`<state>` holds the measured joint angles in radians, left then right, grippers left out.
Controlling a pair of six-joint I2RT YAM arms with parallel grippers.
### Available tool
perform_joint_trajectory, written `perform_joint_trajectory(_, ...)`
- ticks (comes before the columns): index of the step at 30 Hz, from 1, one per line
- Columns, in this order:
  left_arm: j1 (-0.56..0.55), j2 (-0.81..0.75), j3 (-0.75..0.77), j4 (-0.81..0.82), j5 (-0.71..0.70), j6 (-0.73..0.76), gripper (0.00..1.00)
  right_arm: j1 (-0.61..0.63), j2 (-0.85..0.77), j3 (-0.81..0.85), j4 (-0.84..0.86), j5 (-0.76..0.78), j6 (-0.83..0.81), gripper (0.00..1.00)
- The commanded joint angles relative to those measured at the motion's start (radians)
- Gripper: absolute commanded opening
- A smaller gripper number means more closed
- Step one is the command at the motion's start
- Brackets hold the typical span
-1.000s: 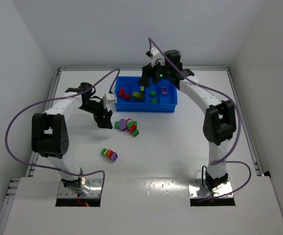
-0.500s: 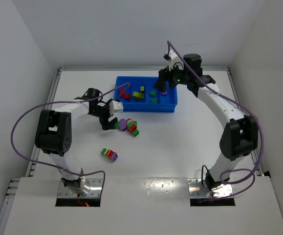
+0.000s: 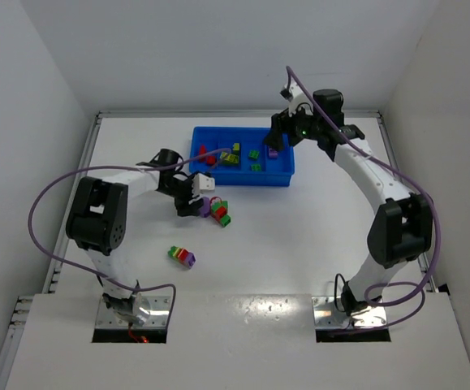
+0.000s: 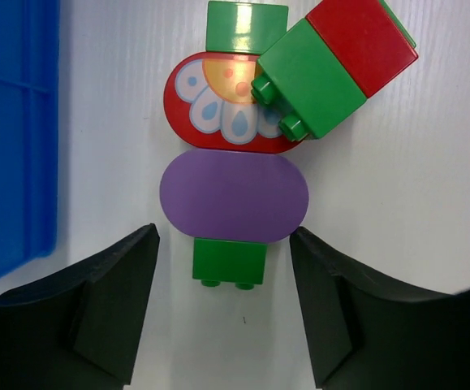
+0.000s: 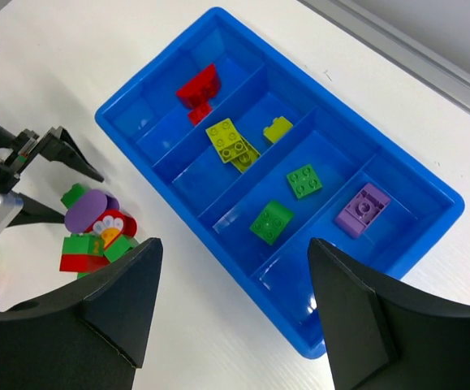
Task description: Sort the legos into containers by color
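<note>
At the lower left of the top view, a multicolour stack (image 3: 182, 257) of legos is seen lying alone on the white counter (image 3: 299, 244), well apart from the other pieces. Higher up, the left hand (image 3: 194, 207) is positioned low over the counter at the left side of a loose cluster of legos (image 3: 218, 213).

In the left wrist view its fingers (image 4: 113, 309) are seen spread apart and released, with nothing grasped. A small green brick (image 4: 228, 262) lies between them, with bare counter visible on both sides. A purple oval piece (image 4: 235, 197) touches that brick's far edge, and a red piece with a flower print (image 4: 210, 106) touches the purple one. A green-and-red stack (image 4: 336, 61) is seen tilted at the upper right.

The blue tray (image 3: 251, 180) is set near the cluster, at the upper centre of the top view. Its four compartments, taken left to right, are occupied by red pieces (image 5: 198, 85), yellow pieces (image 5: 233, 140), green pieces (image 5: 303, 180) and one purple brick (image 5: 363, 205).

The right hand (image 3: 277, 140) is placed above the tray's right end. It is released, and nothing is gripped between its fingers.
</note>
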<state>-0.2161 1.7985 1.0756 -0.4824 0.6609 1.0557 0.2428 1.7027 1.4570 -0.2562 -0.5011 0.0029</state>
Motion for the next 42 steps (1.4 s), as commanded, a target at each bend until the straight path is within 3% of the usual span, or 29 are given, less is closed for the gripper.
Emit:
perform_joint_trajectory(1, -0.022, 0.018, 0.037, 0.002, 0.019, 0.061, 0.71, -0.01, -0.054, -0.012, 0.02, 0.001, -0.006, 0.73)
perform_joint_trajectory(8, -0.031, 0.052, 0.086, -0.061, 0.0, 0.082, 0.48, -0.019, -0.054, -0.021, 0.02, -0.017, -0.006, 0.73)
perform_joint_trajectory(12, -0.031, 0.061, 0.104, -0.105, 0.0, 0.102, 0.26, -0.019, -0.054, -0.032, 0.02, -0.037, -0.006, 0.73)
perform_joint_trajectory(14, -0.031, 0.024, 0.104, -0.114, 0.012, 0.089, 0.23, -0.029, -0.054, -0.053, 0.029, -0.072, 0.023, 0.73)
perform_joint_trajectory(21, -0.022, -0.123, 0.084, -0.114, 0.126, -0.023, 0.22, -0.06, -0.054, -0.138, 0.127, -0.307, 0.251, 0.77)
perform_joint_trajectory(31, -0.101, -0.318, 0.084, -0.027, 0.155, -0.192, 0.21, -0.091, -0.012, -0.268, 0.52, -0.703, 0.704, 0.84)
perform_joint_trajectory(42, -0.181, -0.387, 0.103, 0.111, 0.066, -0.313, 0.21, -0.057, 0.026, -0.268, 0.463, -0.806, 0.727, 0.82)
